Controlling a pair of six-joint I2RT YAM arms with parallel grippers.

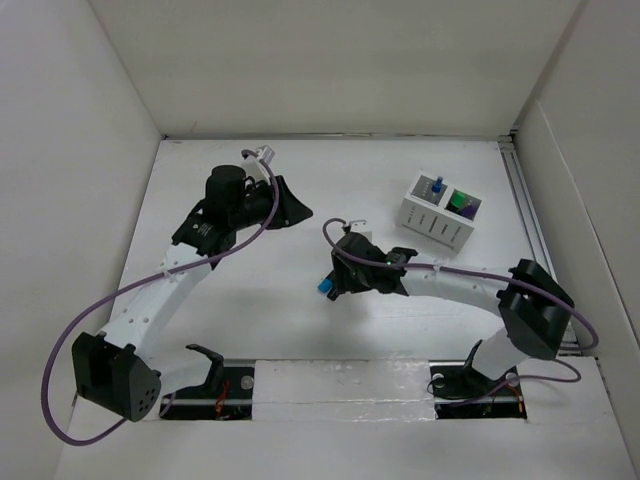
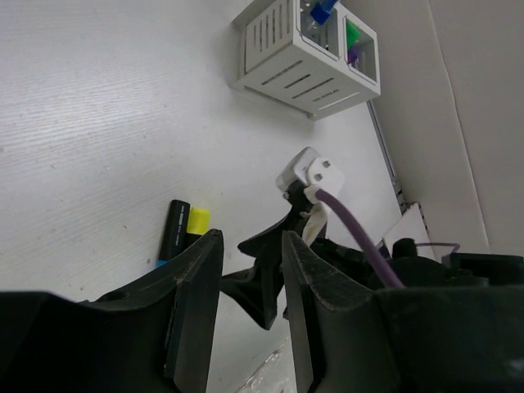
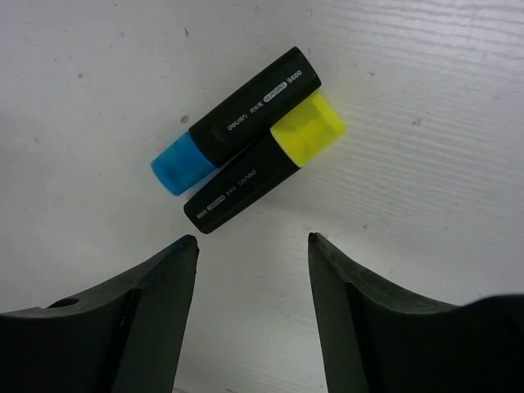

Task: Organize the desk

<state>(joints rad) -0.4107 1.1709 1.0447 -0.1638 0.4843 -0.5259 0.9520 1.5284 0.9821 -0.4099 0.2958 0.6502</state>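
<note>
The desk (image 1: 300, 320) spans the whole view, and near its middle a blue-capped highlighter (image 3: 237, 123) and a yellow-capped highlighter (image 3: 262, 168) lie touching. The right hand (image 3: 252, 240) hovers over them, fingers apart and empty, probably to carry one to the organiser (image 1: 440, 212). The left hand (image 2: 250, 237), partly open and empty, stands aside.

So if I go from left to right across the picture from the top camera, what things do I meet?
left end effector → blue highlighter → organiser
</note>
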